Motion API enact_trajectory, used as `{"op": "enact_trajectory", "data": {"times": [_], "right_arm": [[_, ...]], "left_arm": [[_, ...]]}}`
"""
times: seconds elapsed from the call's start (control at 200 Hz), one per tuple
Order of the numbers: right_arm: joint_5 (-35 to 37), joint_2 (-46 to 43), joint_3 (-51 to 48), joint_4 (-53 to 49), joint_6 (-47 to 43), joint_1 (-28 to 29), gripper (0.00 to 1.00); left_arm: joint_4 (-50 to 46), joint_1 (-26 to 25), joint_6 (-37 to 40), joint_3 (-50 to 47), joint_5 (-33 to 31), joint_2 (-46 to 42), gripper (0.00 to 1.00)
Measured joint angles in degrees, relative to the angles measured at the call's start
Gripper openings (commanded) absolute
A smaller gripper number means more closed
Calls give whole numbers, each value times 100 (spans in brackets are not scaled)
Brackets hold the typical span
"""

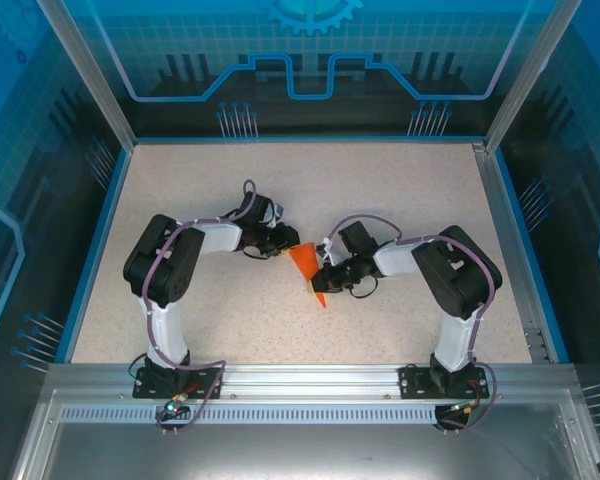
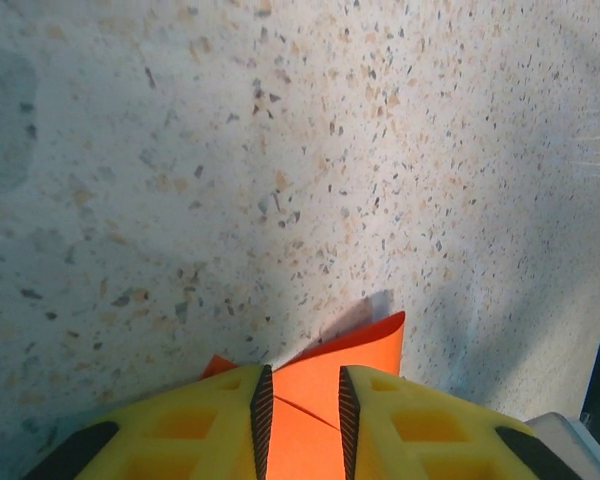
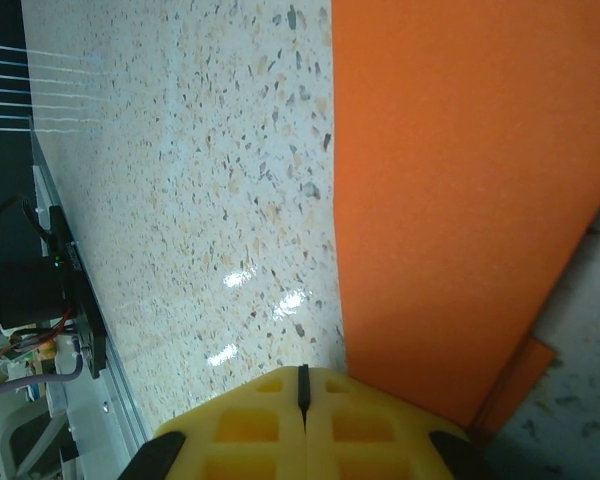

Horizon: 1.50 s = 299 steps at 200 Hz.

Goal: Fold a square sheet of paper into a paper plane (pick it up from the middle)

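**Position of the workpiece.** The orange paper sheet [image 1: 304, 264] lies folded near the middle of the counter [image 1: 380, 180], between the two arms. From above it reads as a triangle, broad at the far end and narrowing to a thin strip at the near end.

**Left pincer.** The left pincer [image 1: 284, 247] meets the sheet at its far-left corner. In the left wrist view, the left pincer [image 2: 303, 375] stands partly open. The sheet [image 2: 368, 348] spans the gap between the jaws and extends past both fingers [image 2: 400, 420], with a crease running across it. The paper is seen face-on and is not pinched between the pads. Contact between fingertips and paper cannot be determined.

**Right pincer.** The right pincer [image 1: 327, 275] sits against the sheet's left edge. In the right wrist view, the right pincer [image 3: 302, 378] is fully closed, pads together, with nothing in the seam. The sheet [image 3: 460, 200] lies just beside it, and one straight edge runs to the fingertip.

**Edges and room.** The speckled counter [image 3: 200, 180] stretches open on the far side of the sheet and towards both side rims. A blue border [image 1: 108, 240] and an aluminium frame [image 1: 310, 378] bound the surface.
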Motion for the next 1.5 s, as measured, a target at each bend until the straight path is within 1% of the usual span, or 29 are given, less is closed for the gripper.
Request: {"op": "enact_trajectory", "data": {"times": [0.225, 0.37, 0.43, 0.54, 0.63, 0.765, 0.82, 0.885, 1.155, 1.306, 1.496], "right_arm": [[-94, 0, 0, -24, -2, -11, 0], [-144, 7, 7, -55, 2, -26, 0], [-157, 11, 20, -70, 2, -26, 0], [-155, 22, 59, -142, 9, -26, 0], [-149, 22, 79, -199, 31, -26, 0], [-142, 22, 81, -214, 96, -26, 0], [-138, 22, 81, -210, 140, -26, 0], [-138, 20, 79, -208, 175, -26, 0], [-122, -26, 52, -216, 267, -26, 0], [-17, -157, -4, -313, 348, -26, 3], [155, -520, -37, -723, 442, -26, 4]], "left_arm": [[-286, 219, 192, 332, -170, 33, 28], [-363, 254, 238, 415, -179, -7, 30], [-350, 254, 236, 323, -177, -131, 30], [-348, 203, 186, -52, -179, -669, 29], [-354, -22, 118, -275, -179, -1143, 28], [-264, -678, 81, -334, -164, -1397, 27], [-219, -903, 76, -400, -144, -1390, 27], [-151, -1025, 4, -501, -111, -1322, 27], [168, -1012, -332, -623, -133, -518, 27], [258, -1019, -367, -623, -133, -413, 26], [345, -1019, -365, -643, -125, -376, 25]]}}
